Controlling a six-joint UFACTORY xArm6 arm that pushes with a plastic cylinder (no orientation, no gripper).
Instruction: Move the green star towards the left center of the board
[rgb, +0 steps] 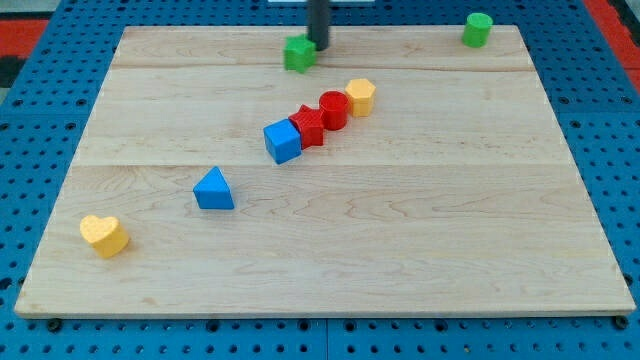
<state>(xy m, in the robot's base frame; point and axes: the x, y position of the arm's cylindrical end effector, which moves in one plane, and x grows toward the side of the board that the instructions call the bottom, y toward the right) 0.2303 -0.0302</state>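
Observation:
The green star (297, 54) lies near the view's top edge of the wooden board (400, 230), a little left of the middle. My tip (318, 47) touches the star's right side. The rod rises out of the view's top. A green cylinder (477, 29) stands at the board's top right corner.
A diagonal row runs through the board's middle: a blue cube (282, 141), a red star (308, 125), a red cylinder (333, 108) and a yellow hexagon (360, 96). A blue triangle (213, 188) lies lower left. A yellow heart (104, 235) sits near the bottom left corner.

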